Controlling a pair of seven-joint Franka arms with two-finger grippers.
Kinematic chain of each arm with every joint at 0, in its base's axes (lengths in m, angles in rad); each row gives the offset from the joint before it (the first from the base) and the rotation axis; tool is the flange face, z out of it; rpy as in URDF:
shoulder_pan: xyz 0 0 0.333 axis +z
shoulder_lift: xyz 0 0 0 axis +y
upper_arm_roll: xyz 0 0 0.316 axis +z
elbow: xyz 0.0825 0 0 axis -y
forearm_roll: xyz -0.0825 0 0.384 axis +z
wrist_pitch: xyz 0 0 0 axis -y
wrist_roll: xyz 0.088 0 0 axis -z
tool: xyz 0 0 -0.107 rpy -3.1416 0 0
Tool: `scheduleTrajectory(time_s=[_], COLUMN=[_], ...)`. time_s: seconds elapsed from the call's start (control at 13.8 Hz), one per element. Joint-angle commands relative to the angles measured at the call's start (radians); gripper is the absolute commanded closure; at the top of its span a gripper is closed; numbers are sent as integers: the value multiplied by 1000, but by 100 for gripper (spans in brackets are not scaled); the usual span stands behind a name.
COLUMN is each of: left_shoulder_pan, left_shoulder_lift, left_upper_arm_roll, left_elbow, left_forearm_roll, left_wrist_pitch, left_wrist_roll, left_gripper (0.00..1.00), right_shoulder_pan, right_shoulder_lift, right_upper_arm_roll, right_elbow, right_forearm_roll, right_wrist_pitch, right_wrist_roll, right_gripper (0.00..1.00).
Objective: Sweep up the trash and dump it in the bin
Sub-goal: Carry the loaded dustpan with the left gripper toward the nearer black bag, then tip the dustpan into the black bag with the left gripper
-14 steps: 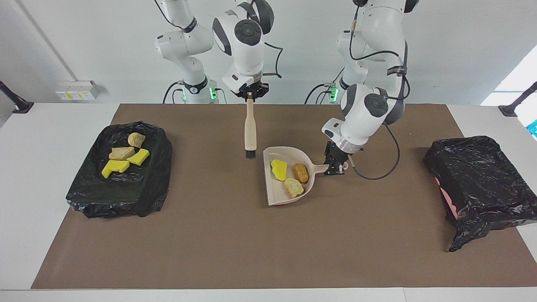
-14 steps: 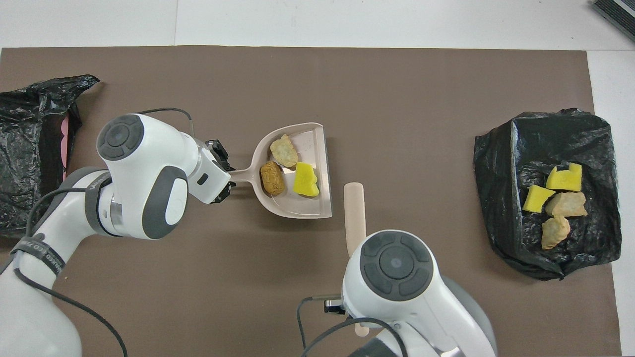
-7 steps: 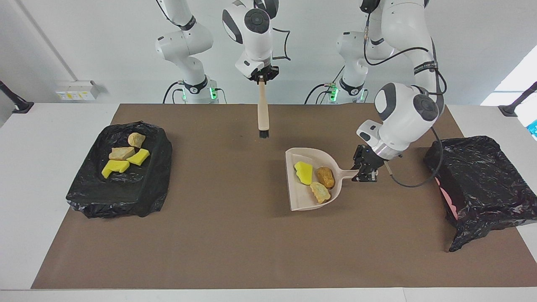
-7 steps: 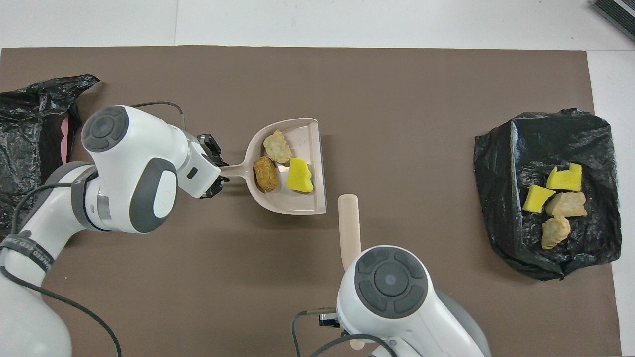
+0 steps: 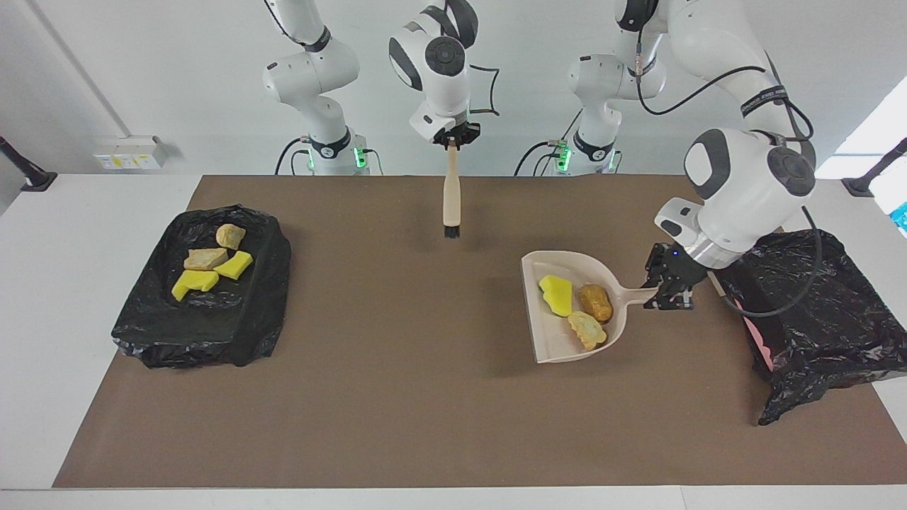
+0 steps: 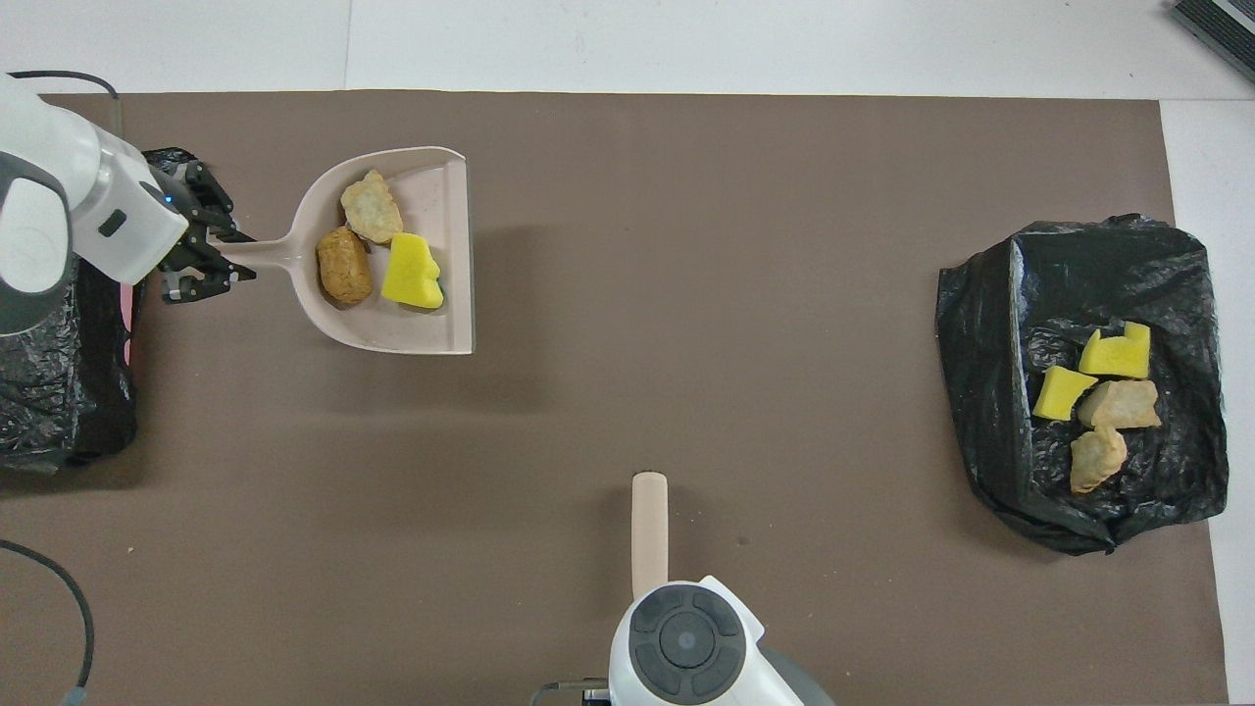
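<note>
My left gripper [image 5: 666, 294] [image 6: 211, 257] is shut on the handle of the beige dustpan [image 5: 560, 343] [image 6: 431, 328] and holds it well above the brown mat. The pan sits close beside the black-bagged bin [image 5: 815, 312] [image 6: 49, 392] at the left arm's end. In the pan lie three pieces of trash: a yellow sponge piece [image 5: 557, 294] [image 6: 412, 277], a brown chunk [image 5: 596, 301] [image 6: 344, 278] and a tan chunk [image 5: 587, 329] [image 6: 372, 207]. My right gripper [image 5: 451, 142] is shut on the beige brush [image 5: 451, 195] [image 6: 649, 529], which hangs bristles down over the mat's edge nearest the robots.
A second black-bagged container [image 5: 212, 319] [image 6: 1079, 265] stands at the right arm's end of the mat, with several yellow and tan scraps [image 5: 205, 265] [image 6: 1098, 392] in it. A strip of pink shows at the edge of the bin near the left gripper.
The left arm has carried the dustpan with its three pieces from the mat's middle toward the bin at its own end. The right arm has lowered the brush and drawn it back toward the robots.
</note>
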State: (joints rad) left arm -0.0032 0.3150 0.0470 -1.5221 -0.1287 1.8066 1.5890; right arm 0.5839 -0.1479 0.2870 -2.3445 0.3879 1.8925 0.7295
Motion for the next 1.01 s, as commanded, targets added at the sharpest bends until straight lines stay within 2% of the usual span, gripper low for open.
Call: scheduleTrajectory(time_s=[0.0,0.43,0.65,0.94], left_shoulder_pan=[98,297,385,445], left_shoulder_lift=[12,12,22,27], left_upper_arm_roll=[-6,-4,-6,-1], left_elbow=[36,40,85,91], left_forearm_roll=[9,58,98,214], left_wrist_pitch=[-49,-20,-7,105], left_wrist_roll=[86,297,345,344], left_gripper=[100,100,100,100], right_shoulder_pan=[43,70,70,68], right_shoulder_lift=[-25,-19,-19,1], right_upper_arm_roll=[-3,-5,-5,-5], right_elbow=[-85,-114,-130,-145], right_forearm_roll=[23,8,-1,-6], right_wrist_pitch=[100,131,163,220], right_wrist_roll=[-12,-30,-27,-27], right_gripper=[100,100,100,100])
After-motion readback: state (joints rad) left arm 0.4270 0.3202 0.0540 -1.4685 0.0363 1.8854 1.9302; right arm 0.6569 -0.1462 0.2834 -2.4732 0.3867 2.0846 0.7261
